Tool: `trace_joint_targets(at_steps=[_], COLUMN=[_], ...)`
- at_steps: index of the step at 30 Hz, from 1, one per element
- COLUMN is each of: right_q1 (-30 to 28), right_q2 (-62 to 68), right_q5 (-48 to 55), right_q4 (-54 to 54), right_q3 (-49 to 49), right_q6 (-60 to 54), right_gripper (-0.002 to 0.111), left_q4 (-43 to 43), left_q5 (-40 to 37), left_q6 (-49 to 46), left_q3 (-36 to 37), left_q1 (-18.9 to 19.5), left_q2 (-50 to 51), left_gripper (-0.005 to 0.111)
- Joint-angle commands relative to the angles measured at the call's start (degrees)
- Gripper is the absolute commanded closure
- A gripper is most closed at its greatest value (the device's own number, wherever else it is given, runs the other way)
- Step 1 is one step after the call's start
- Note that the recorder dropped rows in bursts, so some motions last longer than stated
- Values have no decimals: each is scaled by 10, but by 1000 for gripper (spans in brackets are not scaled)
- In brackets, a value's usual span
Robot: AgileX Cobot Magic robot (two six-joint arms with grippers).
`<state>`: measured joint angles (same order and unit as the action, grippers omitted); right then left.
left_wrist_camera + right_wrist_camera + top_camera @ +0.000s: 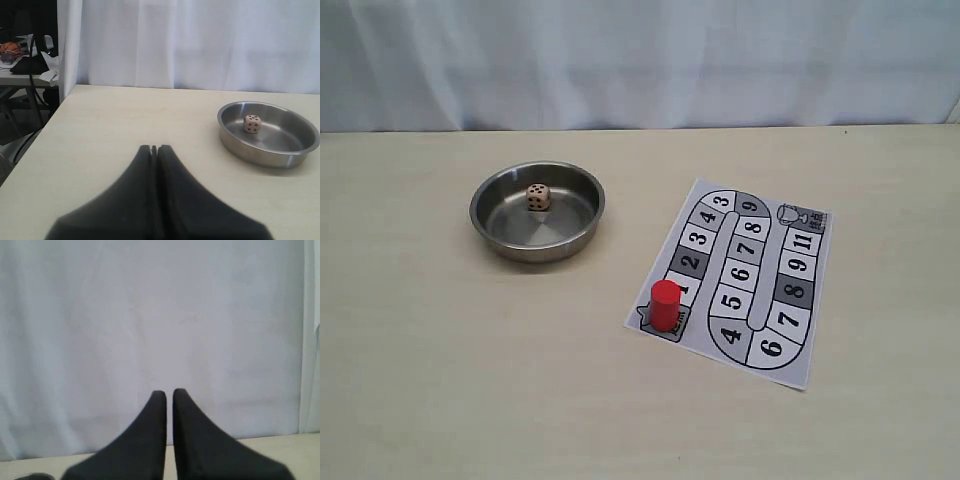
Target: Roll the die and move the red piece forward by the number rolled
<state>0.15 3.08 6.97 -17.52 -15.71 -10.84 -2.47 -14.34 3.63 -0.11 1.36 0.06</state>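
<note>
The tan die (538, 197) lies inside a round steel bowl (480, 215) at the table's left middle; the left wrist view also shows the die (252, 124) in the bowl (270, 156). The red piece (665, 304) stands upright on the start square at the near left corner of the printed board (795, 365), beside square 1. My left gripper (154, 147) is shut and empty, hovering over bare table well short of the bowl. My right gripper (169, 392) faces the white curtain, its fingers almost together with nothing between them. Neither gripper appears in the exterior view.
A white curtain (640, 60) runs behind the table's far edge. In the left wrist view the table's side edge (47, 130) drops off to a cluttered room with a desk (20, 70).
</note>
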Motion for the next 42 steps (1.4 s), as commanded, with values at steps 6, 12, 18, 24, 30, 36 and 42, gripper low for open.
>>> trace_joint_targets(at_steps=[6, 12, 18, 24, 30, 36, 42], right_q1=[-3, -3, -3, 22, 87, 156, 223], right_q2=[188, 305, 407, 499, 594, 687, 790], right_q5=[98, 95, 97, 129, 189, 208, 219], right_q4=[0, 2, 2, 2, 2, 2, 2], right_q3=[-128, -183, -216, -266, -341, -399, -463], right_q6=[-16, -35, -73, -100, -115, -105, -93], right_gripper=[104, 104, 104, 83, 59, 58, 58], left_q4=[0, 0, 0, 0, 0, 0, 0], left_q5=[10, 10, 10, 13, 13, 13, 13], left_q6=[1, 1, 1, 1, 1, 1, 1], left_q3=[1, 1, 1, 1, 1, 1, 1], left_q1=[0, 0, 0, 0, 0, 0, 0], left_q2=[-1, -1, -1, -1, -1, -1, -1], left_gripper=[107, 107, 107, 107, 107, 107, 107])
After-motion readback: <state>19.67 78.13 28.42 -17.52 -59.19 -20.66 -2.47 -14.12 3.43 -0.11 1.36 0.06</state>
